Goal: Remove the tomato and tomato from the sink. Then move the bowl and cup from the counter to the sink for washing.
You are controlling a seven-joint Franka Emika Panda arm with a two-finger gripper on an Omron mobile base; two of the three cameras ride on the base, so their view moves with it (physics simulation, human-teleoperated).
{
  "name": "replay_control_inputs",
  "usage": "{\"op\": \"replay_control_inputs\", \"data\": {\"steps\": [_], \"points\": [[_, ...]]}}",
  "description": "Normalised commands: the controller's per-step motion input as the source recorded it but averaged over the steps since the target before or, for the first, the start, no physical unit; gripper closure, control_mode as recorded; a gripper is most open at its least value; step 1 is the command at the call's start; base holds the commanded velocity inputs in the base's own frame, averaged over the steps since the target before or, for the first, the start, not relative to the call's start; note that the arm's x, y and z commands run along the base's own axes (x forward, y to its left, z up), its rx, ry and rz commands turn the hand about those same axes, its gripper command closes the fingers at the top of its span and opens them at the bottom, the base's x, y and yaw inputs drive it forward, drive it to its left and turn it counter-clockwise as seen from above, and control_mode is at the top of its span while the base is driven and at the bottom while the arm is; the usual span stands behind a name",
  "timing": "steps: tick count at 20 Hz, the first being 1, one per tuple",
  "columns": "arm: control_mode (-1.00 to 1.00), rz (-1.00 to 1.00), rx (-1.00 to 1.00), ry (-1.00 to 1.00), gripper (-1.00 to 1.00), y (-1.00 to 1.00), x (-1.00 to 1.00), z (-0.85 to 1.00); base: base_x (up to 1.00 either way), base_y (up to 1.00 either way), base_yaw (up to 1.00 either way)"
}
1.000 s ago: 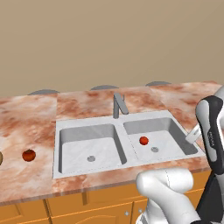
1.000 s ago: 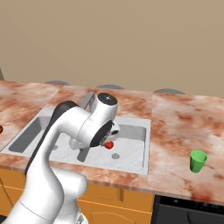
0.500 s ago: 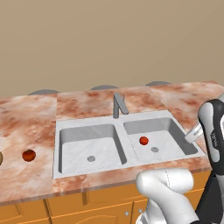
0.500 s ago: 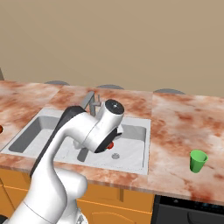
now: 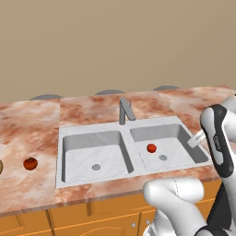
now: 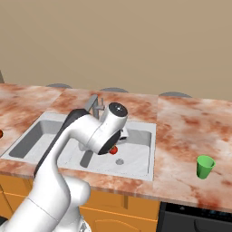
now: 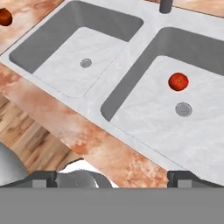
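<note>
My gripper (image 7: pixel 114 177) hangs open and empty over the front counter edge, with both dark fingertips (image 7: pixel 43 178) far apart. Ahead of it, a bright red tomato (image 7: pixel 178 81) (image 5: pixel 151 148) lies in the right basin of the pale grey sink (image 7: pixel 131 70) (image 5: pixel 126 133), beside the drain. In the right base view my arm half covers this tomato (image 6: pixel 113 150). A darker tomato (image 5: pixel 30 163) (image 7: pixel 4 16) rests on the marbled counter (image 5: pixel 27 133) left of the sink. The tan bowl (image 5: pixel 1 166) peeks in at the left edge. The green cup (image 6: pixel 205 166) stands upright on the counter right of the sink.
A grey angular faucet (image 5: pixel 124 110) (image 6: pixel 95 107) rises behind the divider between the basins. The left basin (image 5: pixel 92 154) holds only its drain. Orange cabinets (image 5: pixel 92 216) run under the counter. My forearm (image 5: pixel 217 140) stands over the sink's right rim.
My arm has swung a little to the right over the right basin and now covers more of the tomato in the right base view. Both tomatoes and the cup have stayed put.
</note>
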Motion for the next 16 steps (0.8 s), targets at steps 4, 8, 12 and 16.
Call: {"op": "replay_control_inputs", "data": {"steps": [4, 8, 12, 16], "points": [[-1.00, -0.13, 0.02, 0.05, -1.00, -0.06, 0.25, -0.10, 0.00, 0.00, 0.00], [-1.00, -0.15, 0.04, 0.04, -1.00, 0.00, 0.23, -0.14, 0.00, 0.00, 0.00], [-1.00, -0.14, 0.02, 0.00, -1.00, 0.00, 0.21, -0.14, 0.00, 0.00, 0.00], [-1.00, -0.18, 0.00, 0.00, -1.00, 0.04, 0.19, -0.17, 0.00, 0.00, 0.00]]}}
